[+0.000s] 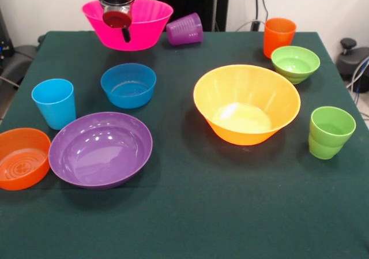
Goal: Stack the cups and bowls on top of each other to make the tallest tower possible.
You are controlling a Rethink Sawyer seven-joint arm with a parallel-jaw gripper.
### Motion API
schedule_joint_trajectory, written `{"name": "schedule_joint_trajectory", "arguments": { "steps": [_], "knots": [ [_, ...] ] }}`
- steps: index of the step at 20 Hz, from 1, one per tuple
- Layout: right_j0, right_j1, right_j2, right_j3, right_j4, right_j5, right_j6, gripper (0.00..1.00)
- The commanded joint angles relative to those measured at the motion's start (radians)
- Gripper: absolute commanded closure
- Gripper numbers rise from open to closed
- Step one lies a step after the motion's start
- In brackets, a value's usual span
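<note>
Right now, nine cups and bowls are spread out on the green table [190,224], and none is stacked on another.

The big pink bowl [144,25] is seen at the far edge. It is shiny and deep. Just beside it, the purple cup [185,29] is tipped over on its side, with its open mouth turned away from the pink bowl. Whether the two touch cannot be told.

The big yellow-orange bowl [247,103] is found near the middle of the table, wide and bright, with light shining in its bottom. Near it, the small green bowl [295,63] is set upright, and the orange cup [279,36] is placed just behind that bowl. The green cup [330,132], with a step in its lower part, is placed apart near the table's edge.

On the other side, the small blue bowl [128,85] is seen upright. The sky blue cup [54,102] is stood near it. The wide purple bowl [100,149] is low and flat, and the small orange bowl [23,158] is set right beside it, maybe touching.

The gripper [125,35] is hung down at the pink bowl, under a dark round head with a red part. Whether its fingers are spread or pressed together cannot be told.
</note>
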Motion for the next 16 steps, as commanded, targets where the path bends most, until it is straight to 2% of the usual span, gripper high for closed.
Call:
{"name": "schedule_joint_trajectory", "arguments": {
  "steps": [1,11,16],
  "knots": [
    [0.059,0.0,-0.039,-0.02,0.034,-0.027,0.213,1.0],
    [0.06,-0.007,-0.045,0.009,0.099,-0.083,0.265,1.0],
    [0.101,0.012,-0.064,0.032,0.111,-0.179,0.364,1.0]
  ]
}}
